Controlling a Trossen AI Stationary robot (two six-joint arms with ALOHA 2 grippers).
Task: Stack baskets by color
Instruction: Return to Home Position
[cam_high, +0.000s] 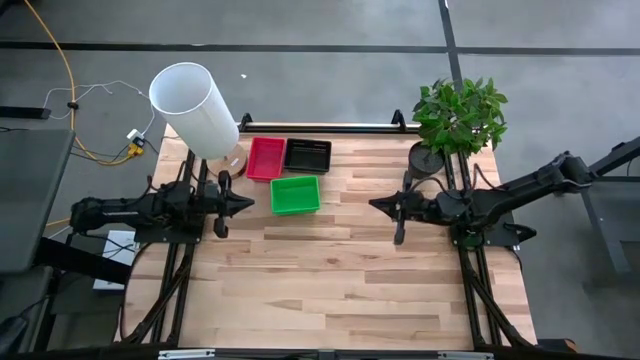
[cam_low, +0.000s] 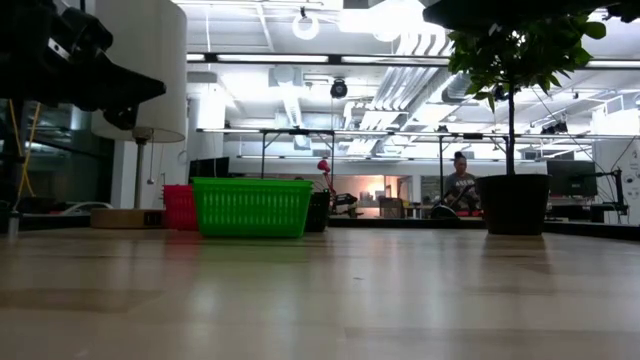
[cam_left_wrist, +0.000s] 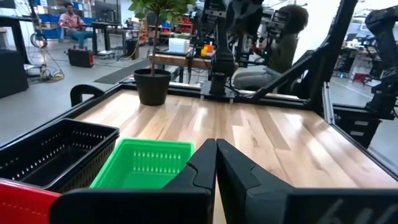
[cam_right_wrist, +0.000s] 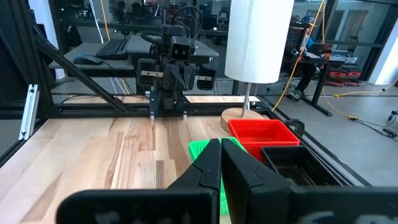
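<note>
left hand (cam_high: 247, 203) clenched; right hand (cam_high: 374, 203) clenched | green basket (cam_high: 295, 195), red basket (cam_high: 265, 158), black basket (cam_high: 307, 155) clustered

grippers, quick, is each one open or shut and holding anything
Left gripper: shut, empty, left of the green basket.
Right gripper: shut, empty, near the plant pot.

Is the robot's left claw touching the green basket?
Apart. The high view, looking straight down, shows a strip of bare table between the left gripper, its fingers shut, and the green basket.
</note>
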